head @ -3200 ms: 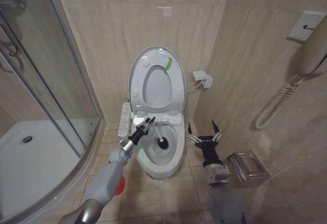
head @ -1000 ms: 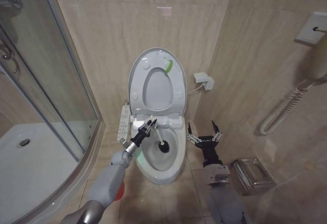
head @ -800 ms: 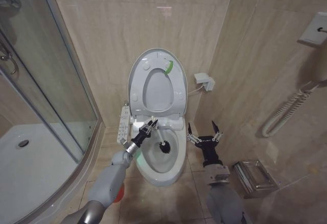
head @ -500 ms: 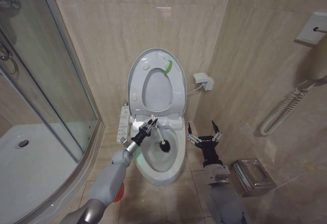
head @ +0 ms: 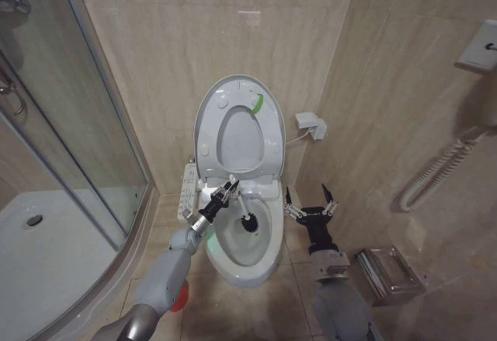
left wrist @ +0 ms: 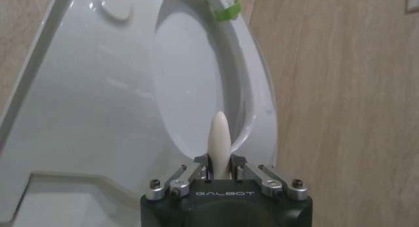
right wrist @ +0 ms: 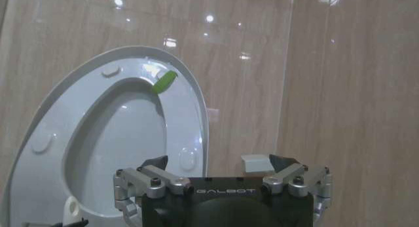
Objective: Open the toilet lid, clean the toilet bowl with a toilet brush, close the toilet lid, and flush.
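White toilet brush [head: 242, 211] (head in toilet bowl [head: 268, 248]) clamped in left claw [head: 226, 192]; right claw [head: 309, 205] spread apart beside it.

toilet lid [head: 237, 123] raised, toilet bowl [head: 250, 257] open

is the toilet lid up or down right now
Up. The toilet lid stands raised against the wall, its underside with the green strip facing out, leaving the toilet bowl open.

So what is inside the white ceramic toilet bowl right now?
The dark bristle head of the white-handled toilet brush sits inside the white ceramic toilet bowl, its handle held by the left gripper. The bowl surface under the bristles is covered. The right gripper is open beside the bowl.
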`<state>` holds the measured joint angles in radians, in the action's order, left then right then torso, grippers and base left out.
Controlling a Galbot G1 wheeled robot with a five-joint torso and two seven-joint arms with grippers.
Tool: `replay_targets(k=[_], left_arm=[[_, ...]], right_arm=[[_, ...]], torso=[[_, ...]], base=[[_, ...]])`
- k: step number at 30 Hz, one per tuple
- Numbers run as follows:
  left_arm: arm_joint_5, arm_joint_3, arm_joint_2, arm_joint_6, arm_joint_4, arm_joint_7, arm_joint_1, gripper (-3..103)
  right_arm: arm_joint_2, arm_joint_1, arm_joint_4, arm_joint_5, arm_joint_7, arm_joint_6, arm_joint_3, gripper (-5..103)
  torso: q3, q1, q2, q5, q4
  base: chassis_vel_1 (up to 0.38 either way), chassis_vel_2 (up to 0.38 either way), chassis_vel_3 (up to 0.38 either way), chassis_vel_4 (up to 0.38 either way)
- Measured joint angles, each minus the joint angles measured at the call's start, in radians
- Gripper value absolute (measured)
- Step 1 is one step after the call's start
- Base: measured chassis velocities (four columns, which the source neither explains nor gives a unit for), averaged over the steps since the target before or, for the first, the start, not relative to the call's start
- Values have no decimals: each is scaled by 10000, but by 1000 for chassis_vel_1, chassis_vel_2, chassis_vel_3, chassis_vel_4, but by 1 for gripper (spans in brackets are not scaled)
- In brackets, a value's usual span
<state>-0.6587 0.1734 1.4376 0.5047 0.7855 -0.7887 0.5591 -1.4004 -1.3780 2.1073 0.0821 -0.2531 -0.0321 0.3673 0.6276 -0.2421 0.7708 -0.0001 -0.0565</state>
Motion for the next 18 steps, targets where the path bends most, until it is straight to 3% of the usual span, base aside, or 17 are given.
replay_targets(k=[6,18], left_arm=[[9,-12,-7,-23,-2,-18,5,20],[26,-122,62,-48,131,29,346,20]], right_arm=[[-1,4,0,0,0,0,0,100],[0,-1,1,0,0,0,0,100]], torso=[[4,-12,-2,-2,-2],[-1,1,0,2,2]], base=[[-92,112,85,-94],[12,-28,-14,18]])
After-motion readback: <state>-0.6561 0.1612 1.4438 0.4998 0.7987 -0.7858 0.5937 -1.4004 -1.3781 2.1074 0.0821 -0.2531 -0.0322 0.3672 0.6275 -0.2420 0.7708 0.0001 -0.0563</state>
